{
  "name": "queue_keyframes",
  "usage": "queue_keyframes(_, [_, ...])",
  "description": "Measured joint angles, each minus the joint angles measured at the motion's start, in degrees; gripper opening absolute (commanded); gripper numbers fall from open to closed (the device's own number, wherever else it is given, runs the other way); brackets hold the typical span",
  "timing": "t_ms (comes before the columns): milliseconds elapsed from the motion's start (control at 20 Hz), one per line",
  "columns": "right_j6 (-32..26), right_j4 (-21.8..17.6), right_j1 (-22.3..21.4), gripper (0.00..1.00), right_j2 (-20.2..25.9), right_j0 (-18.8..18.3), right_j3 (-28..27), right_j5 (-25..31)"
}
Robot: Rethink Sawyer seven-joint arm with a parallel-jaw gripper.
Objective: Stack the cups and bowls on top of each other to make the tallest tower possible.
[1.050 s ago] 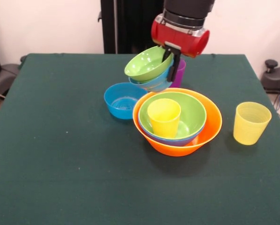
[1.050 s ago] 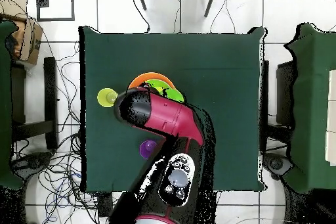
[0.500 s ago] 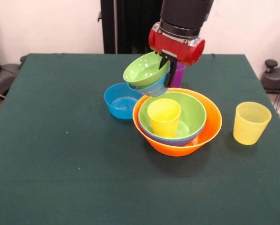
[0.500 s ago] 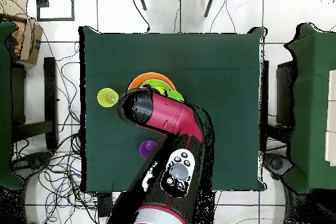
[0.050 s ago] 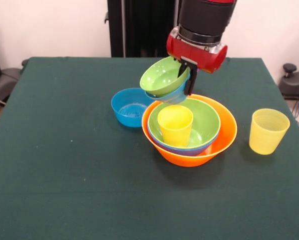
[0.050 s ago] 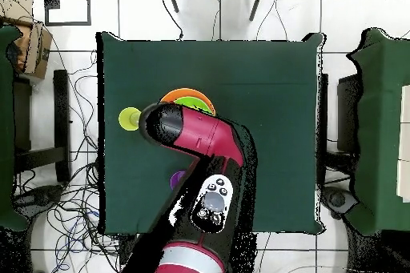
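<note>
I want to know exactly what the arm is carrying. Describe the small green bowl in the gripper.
The small green bowl is round, glossy lime plastic, nested in a small blue bowl beneath it. The pair hangs tilted, opening toward the picture's left, above the far rim of the orange bowl. The gripper is shut on their right rim. The overhead view hides it under the arm.

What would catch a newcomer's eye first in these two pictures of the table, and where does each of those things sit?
Most striking is the hand holding a tilted small green bowl nested in a small blue bowl, in the air above the far rim of the orange bowl. That bowl sits mid-table with a green bowl and an opaque yellow cup nested inside. In the overhead view, the red arm covers most of this.
</note>
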Motion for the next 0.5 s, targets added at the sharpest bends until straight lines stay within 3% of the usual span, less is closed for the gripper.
queue_keyframes(500, [0.0, 0.25, -0.16, 0.0, 0.0, -0.19, -0.03, 1.98])
